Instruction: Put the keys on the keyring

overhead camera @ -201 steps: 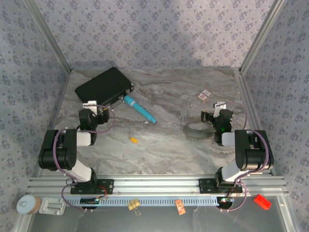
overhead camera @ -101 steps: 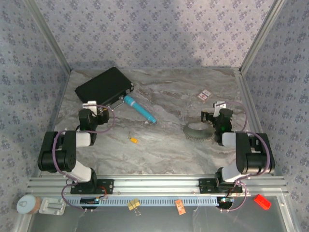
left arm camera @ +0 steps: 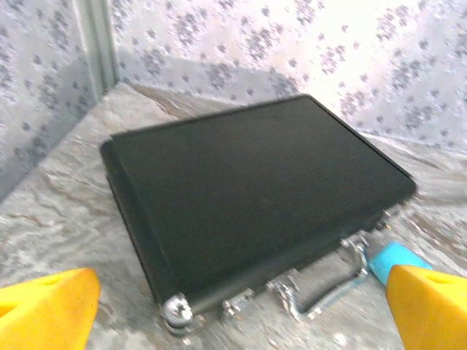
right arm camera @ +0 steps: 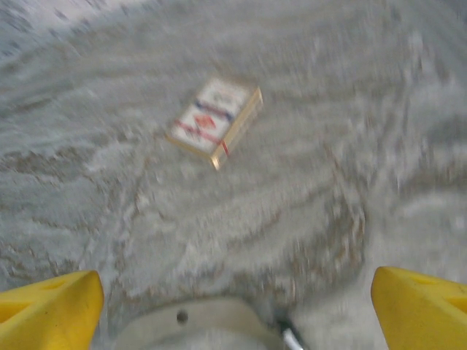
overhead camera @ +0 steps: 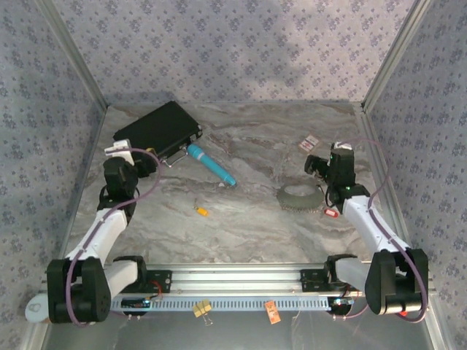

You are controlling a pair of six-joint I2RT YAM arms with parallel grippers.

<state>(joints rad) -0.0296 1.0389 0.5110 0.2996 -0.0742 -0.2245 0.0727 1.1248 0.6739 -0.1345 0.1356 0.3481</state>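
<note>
Tabletop (overhead camera: 248, 240) of grey marble pattern is carrying several things in the top external view: a tiny key with a yellow-orange plastic head (overhead camera: 201, 211) is lying alone near the middle, well apart from a pale grey oval loop of keyring band (overhead camera: 299, 197) lying to the right, and a tiny red-headed key (overhead camera: 330, 213) is lying just beside that loop's right end. A black rectangular case (overhead camera: 157, 130) is sitting far left with a teal cylindrical pen-like tool (overhead camera: 211, 164) beside it, and a small white card with red print (overhead camera: 309, 143) is lying far right. The left gripper (overhead camera: 142, 162) is hanging near the case; the right gripper (overhead camera: 317, 166) is hanging just beyond the loop. In the left wrist view, the left gripper (left arm camera: 233, 313) is holding its yellow fingertips (left arm camera: 44, 310) wide apart with nothing between them, facing the case (left arm camera: 255, 189), its metal handle (left arm camera: 328, 288) and the teal tool's end (left arm camera: 390, 257). In the blurred right wrist view, the right gripper (right arm camera: 233, 310) is likewise standing spread and empty, with the loop's edge (right arm camera: 190, 328) showing low between the fingers and the card (right arm camera: 215, 120) lying ahead.
</note>
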